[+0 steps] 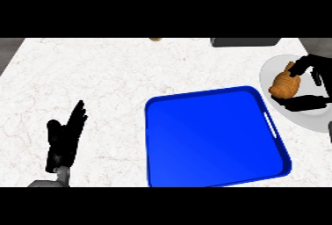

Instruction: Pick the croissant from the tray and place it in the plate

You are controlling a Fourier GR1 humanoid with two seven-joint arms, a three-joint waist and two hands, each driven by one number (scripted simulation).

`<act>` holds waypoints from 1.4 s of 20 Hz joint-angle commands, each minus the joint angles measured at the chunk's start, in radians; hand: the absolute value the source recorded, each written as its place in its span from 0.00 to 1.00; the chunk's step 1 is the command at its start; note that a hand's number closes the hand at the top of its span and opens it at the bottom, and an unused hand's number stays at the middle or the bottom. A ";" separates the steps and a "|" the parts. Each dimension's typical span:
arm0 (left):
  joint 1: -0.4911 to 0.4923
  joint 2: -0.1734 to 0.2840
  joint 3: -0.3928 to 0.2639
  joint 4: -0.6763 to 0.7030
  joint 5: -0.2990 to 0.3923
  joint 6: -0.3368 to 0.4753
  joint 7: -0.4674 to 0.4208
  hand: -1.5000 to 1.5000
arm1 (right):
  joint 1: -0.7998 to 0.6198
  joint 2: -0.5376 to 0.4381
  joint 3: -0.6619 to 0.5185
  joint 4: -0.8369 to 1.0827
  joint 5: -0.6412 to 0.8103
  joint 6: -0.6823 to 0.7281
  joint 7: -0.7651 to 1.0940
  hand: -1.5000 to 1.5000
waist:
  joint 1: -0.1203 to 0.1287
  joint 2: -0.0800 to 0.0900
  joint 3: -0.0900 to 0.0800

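The golden-brown croissant [285, 83] is over the white plate [272, 66] at the right edge of the counter. My right hand [311, 83] is around it, fingers above and thumb below, still curled on the pastry. Whether the croissant touches the plate I cannot tell. The blue tray [214, 138] lies in the middle with nothing on it. My left hand [65, 136] rests open at the lower left, fingers pointing up, well away from the tray.
A dark grey object [246, 42] sits at the counter's back edge near the plate. A small tan item [156, 39] lies at the back edge further left. White marble counter [97, 74] spreads left of the tray.
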 commanded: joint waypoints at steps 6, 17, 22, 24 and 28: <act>-0.065 -0.001 0.029 0.034 0.001 -0.050 0.025 0.50 | -0.062 -0.101 -0.158 0.099 -0.059 0.026 0.080 1.00 | 0.033 0.011 0.001; -0.004 -0.008 0.023 -0.019 -0.014 -0.086 0.019 0.50 | -0.219 -0.186 -0.152 0.651 0.045 -0.147 -0.119 1.00 | 0.055 0.016 0.002; -0.099 -0.055 0.024 0.104 -0.056 -0.044 -0.036 0.50 | -0.318 -0.213 -0.111 0.840 0.088 -0.057 -0.105 1.00 | 0.058 0.023 0.002; -0.029 -0.067 -0.001 0.010 -0.048 -0.045 -0.011 0.50 | -0.274 -0.247 -0.129 0.921 0.080 -0.069 -0.220 1.00 | 0.064 0.021 0.004; -0.080 -0.054 0.021 0.065 -0.058 -0.046 -0.026 0.50 | -0.297 -0.272 -0.066 1.015 0.148 0.023 -0.194 1.00 | 0.071 0.028 0.004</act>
